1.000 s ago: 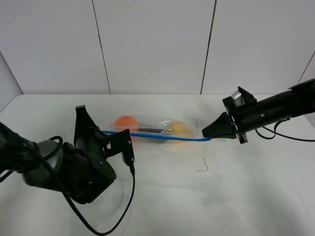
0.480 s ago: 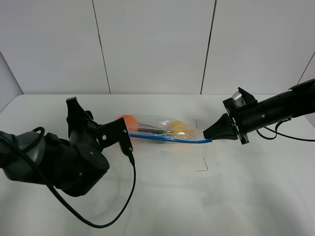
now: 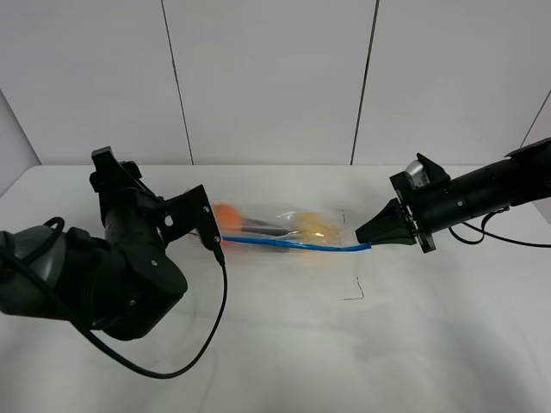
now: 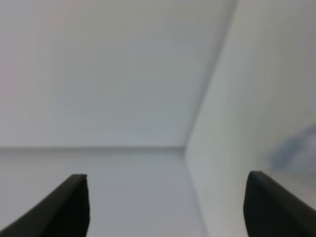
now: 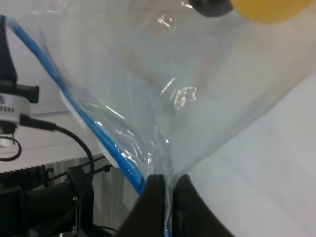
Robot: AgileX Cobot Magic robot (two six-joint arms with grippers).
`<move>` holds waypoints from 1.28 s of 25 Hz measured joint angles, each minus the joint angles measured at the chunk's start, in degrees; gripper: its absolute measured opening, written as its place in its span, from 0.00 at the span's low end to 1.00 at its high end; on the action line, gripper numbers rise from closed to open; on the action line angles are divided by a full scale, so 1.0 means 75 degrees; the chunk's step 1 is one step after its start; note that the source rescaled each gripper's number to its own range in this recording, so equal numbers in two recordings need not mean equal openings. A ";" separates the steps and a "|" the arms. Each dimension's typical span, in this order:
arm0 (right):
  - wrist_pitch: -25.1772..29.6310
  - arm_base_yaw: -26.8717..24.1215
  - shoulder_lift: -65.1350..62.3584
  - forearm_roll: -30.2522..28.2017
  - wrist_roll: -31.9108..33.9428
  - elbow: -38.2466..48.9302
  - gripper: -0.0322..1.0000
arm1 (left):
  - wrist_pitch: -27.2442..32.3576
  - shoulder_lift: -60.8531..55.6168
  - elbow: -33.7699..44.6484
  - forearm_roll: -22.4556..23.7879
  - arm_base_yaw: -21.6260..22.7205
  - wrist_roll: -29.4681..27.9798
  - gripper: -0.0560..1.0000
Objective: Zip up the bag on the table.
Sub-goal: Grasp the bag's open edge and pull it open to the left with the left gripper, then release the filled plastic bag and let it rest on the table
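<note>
The bag lies across the middle of the table, its blue zipper strip facing the front. The right gripper is pinched tight on the bag's corner. The left gripper is spread wide and holds nothing, raised just beside the bag's other end.

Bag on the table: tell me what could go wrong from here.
1. The right tool pinches only the thin corner of the bag beside the blue zipper strip; the film could slip out if pulled.
2. The left tool is open, empty and facing the wall, so nothing steadies the other end, which may drag across the table.
3. That end sits close to the left arm's black bracket; it might snag.
</note>
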 joint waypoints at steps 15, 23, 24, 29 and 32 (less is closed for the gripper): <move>-0.0007 0.0000 0.0000 -0.0032 0.0000 0.0000 0.03 | -0.0134 0.0000 0.0000 -0.1060 0.0000 0.0144 0.99; -0.0007 0.0000 0.0000 -0.0032 0.0000 0.0000 0.03 | -0.0247 -0.0140 0.0000 -0.1117 0.0000 0.0212 1.00; -0.0007 0.0000 0.0000 -0.0032 0.0000 0.0000 0.03 | -0.0278 -0.0263 0.0007 -0.1117 0.0000 0.0212 1.00; -0.0007 0.0000 0.0000 -0.0040 -0.0008 0.0000 0.03 | -0.0555 -0.0951 -0.0223 -0.1096 0.0000 0.0205 1.00; -0.0007 0.0000 0.0000 -0.0040 -0.0029 0.0000 0.03 | -0.0820 -0.1287 -0.0597 -0.1295 0.0007 0.0338 1.00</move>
